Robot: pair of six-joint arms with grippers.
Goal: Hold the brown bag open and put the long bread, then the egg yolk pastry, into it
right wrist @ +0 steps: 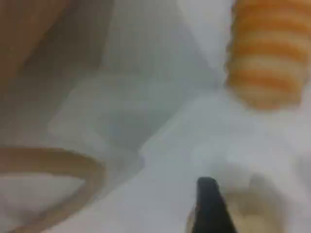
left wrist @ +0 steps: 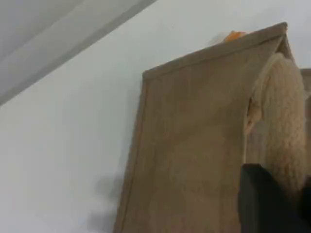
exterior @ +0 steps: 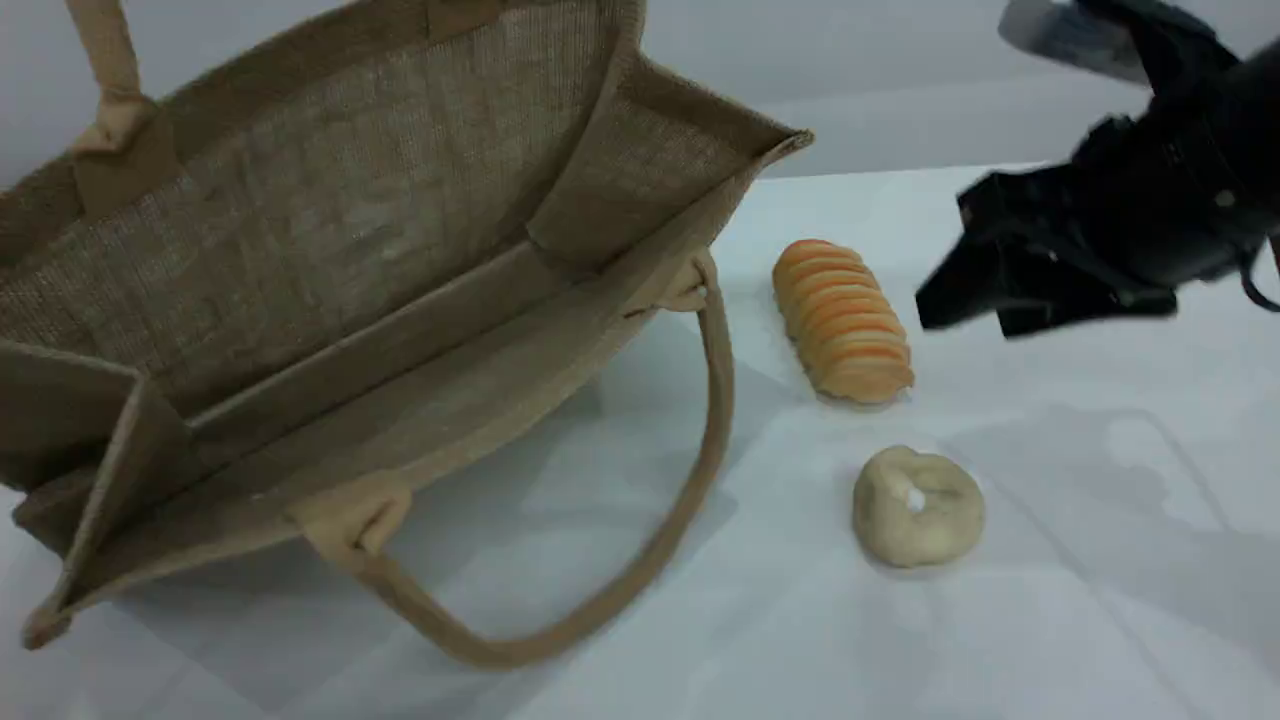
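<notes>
The brown bag lies tilted on the table with its mouth wide open toward the camera. Its upper handle runs up out of the scene view, and its lower handle loops on the table. In the left wrist view my left gripper is shut on the rope handle beside the bag's wall. The long bread lies right of the bag, with the egg yolk pastry in front of it. My right gripper hovers open and empty just right of the bread. Its fingertip shows above the blurred pastry, and the bread lies beyond.
The white table spreads to the right and front of the foods. The bag's lower handle curves across the table at the left of the right wrist view. A pale wall rises behind the table.
</notes>
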